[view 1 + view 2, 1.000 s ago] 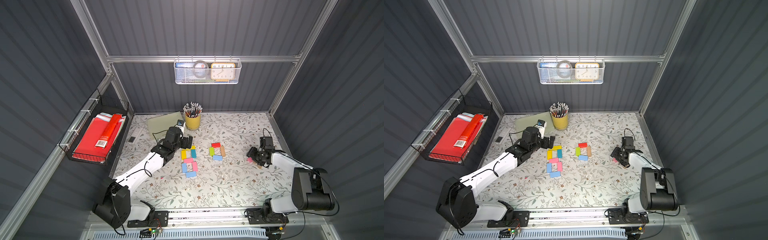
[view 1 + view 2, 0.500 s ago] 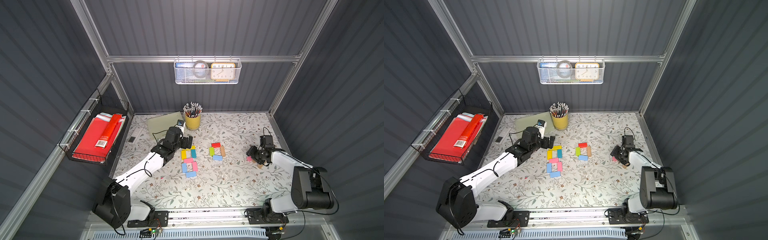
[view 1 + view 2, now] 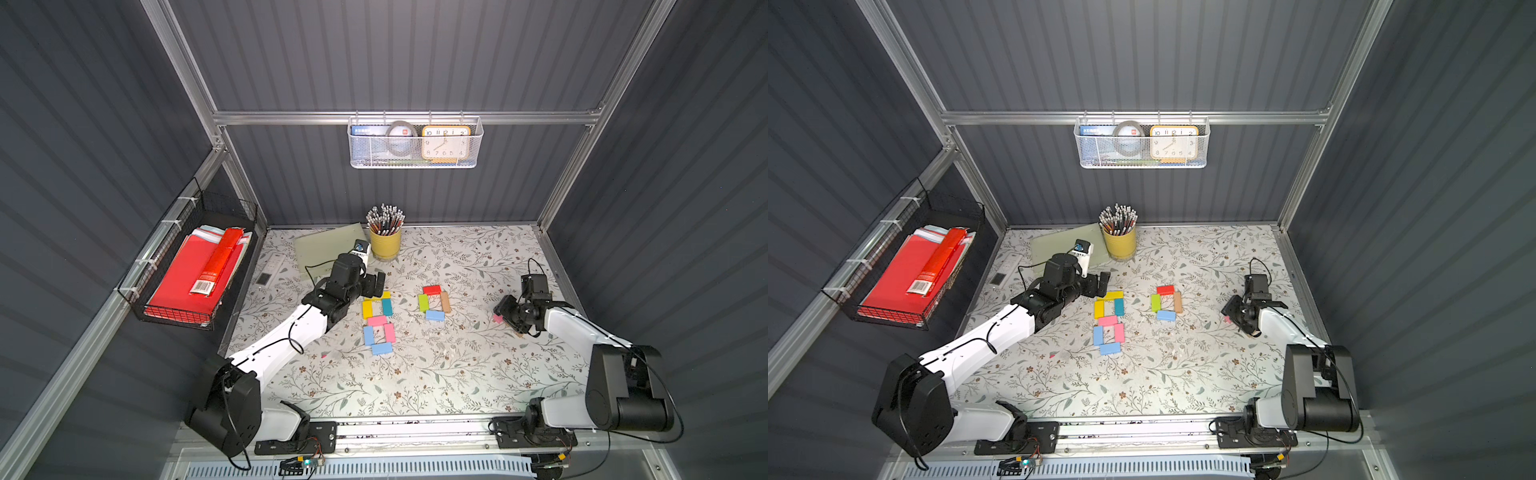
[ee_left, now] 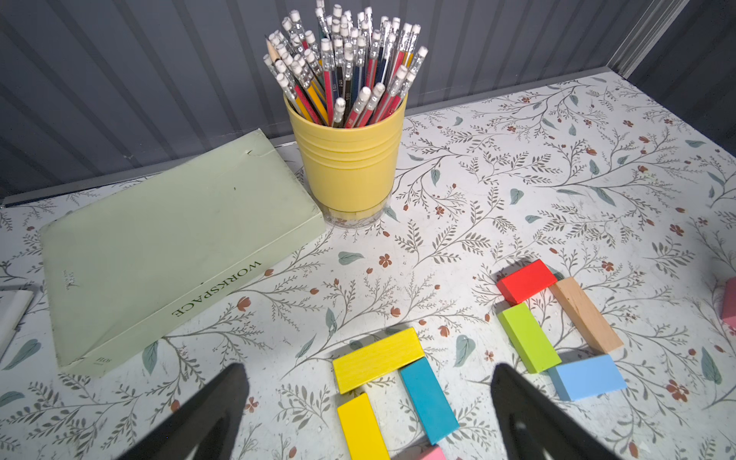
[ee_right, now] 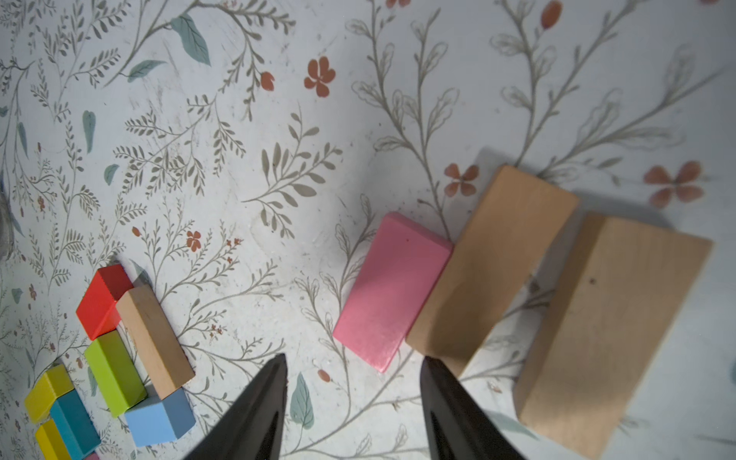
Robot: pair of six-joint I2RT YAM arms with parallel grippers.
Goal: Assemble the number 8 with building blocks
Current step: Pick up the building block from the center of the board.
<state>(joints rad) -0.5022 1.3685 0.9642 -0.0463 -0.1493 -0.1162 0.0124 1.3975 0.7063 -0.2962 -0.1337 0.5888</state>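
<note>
The pink block [image 5: 392, 292] lies just beyond the right pincer [image 5: 353, 357], long axis running almost straight away; its jaws are apart, empty, as on the farther left pincer [image 4: 368, 366].

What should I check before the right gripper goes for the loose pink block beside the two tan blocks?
1. Right gripper open and empty: ok.
2. Pink block lying flat: ok.
3. Pink block between the jaws: not ok; it lies just beyond the fingertips.
4. Pink block free of neighbours: not ok; a tan block lies against its long side.
5. Left gripper open, at the top end of the seven-block figure, far from the pink block: ok.
6. Four-block loop closed, ready to extend: ok.
</note>
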